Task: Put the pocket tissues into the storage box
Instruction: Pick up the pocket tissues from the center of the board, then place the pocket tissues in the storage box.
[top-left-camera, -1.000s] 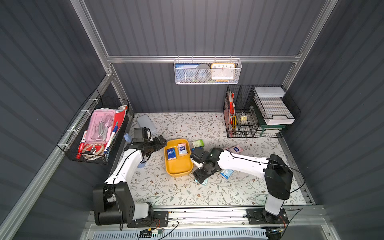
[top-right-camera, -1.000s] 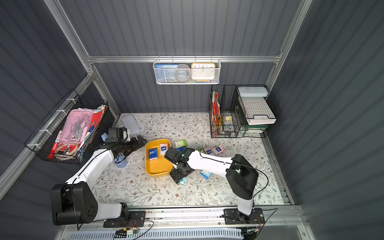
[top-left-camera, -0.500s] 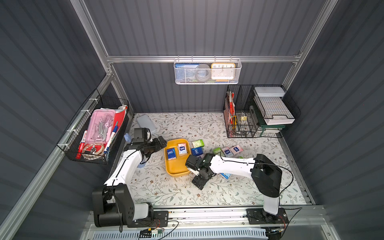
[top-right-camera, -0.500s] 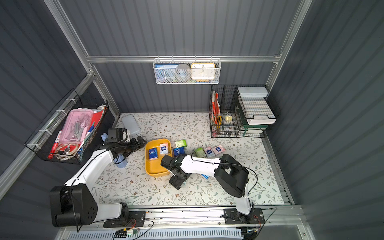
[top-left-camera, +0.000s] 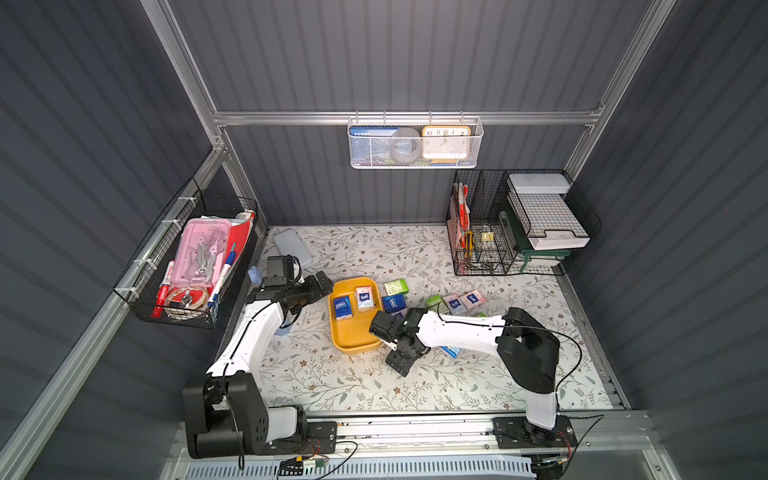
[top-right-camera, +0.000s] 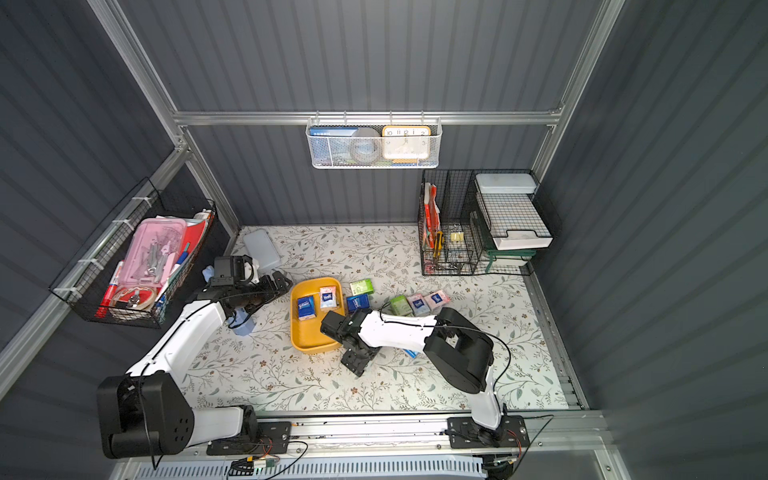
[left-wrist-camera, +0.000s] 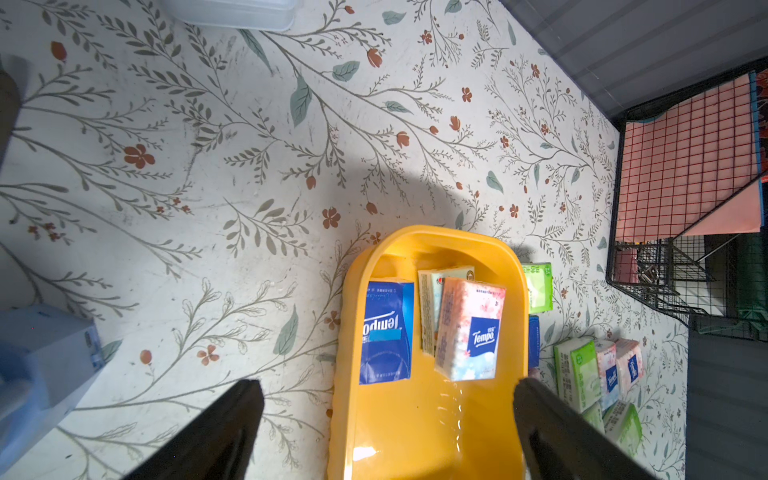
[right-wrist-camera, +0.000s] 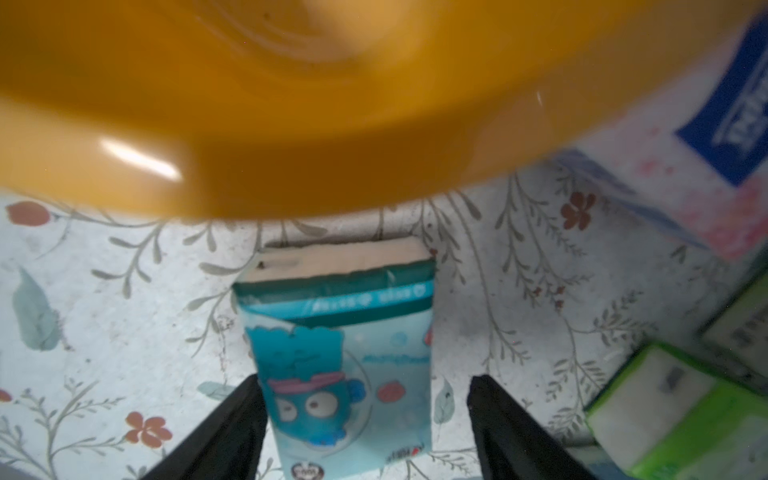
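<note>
**A:** Where is the right gripper (right-wrist-camera: 365, 382)?

**B:** Low over the mat (right-wrist-camera: 104, 332), jaws spread, holding nothing. The teal packet (right-wrist-camera: 340, 332) lies flat between them, just beside the wall of the box (right-wrist-camera: 291, 124). One finger looks to be touching the packet's edge. The other is clear of it.

**A:** So what can go wrong?

**B:** Uneven closing, I think. The touching finger may shove the packet sideways before the other one arrives, so it ends up skewed or squirts out. The wrap looks soft and slick, and the fingers straddle only its near end. A shallow pinch could let it droop and slip.

**A:** And the box?

**B:** It looks light and sits right ahead. A drooping packet could catch the rim on the lift and push the box, which already holds three packets (left-wrist-camera: 471, 328).

**A:** Any neighbours in the way?

**B:** A green packet (right-wrist-camera: 673, 407) lies close to the outer finger, and a drift that way could drag it along. More of them wait on the mat beside the box.

**A:** And the left gripper (left-wrist-camera: 386, 383)?

**B:** Wide apart, empty, hanging beside the box's far left corner. If the right arm swings over while it is there, the two could collide above the box.
</note>
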